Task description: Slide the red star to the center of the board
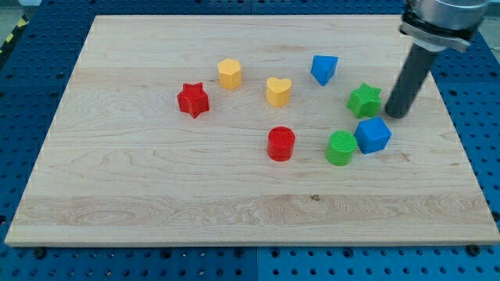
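Note:
The red star (193,100) lies on the wooden board (156,187), left of the middle. My tip (394,115) is far off at the view's right, just right of the green star (365,100) and above the blue cube (373,135). The rod rises from there toward the view's top right. The tip does not touch the red star.
A yellow hexagon block (229,73) and a yellow heart (278,90) sit right of the red star. A red cylinder (281,144) lies below the heart. A blue wedge-like block (324,69) and a green cylinder (341,148) lie at the right.

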{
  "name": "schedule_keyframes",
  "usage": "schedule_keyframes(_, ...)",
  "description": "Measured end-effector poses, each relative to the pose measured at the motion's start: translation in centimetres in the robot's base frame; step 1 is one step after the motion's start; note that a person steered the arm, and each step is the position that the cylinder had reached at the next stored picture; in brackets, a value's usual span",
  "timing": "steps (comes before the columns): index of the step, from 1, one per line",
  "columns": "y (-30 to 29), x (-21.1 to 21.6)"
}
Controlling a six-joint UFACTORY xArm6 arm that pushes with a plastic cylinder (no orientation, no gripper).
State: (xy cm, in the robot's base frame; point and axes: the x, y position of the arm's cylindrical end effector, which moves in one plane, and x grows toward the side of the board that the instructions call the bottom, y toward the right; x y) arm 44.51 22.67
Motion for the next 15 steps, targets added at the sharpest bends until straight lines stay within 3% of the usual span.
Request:
schedule_keyframes(2,4.4,7.7)
schedule_keyframes(4,0.9,9.6)
schedule_keyframes(8,-15.6,9.7)
schedule_keyframes(12,-18.6,9.5)
schedule_keyframes(13,-23.9,9.5)
schedule_keyframes(15,-32.0,2.9)
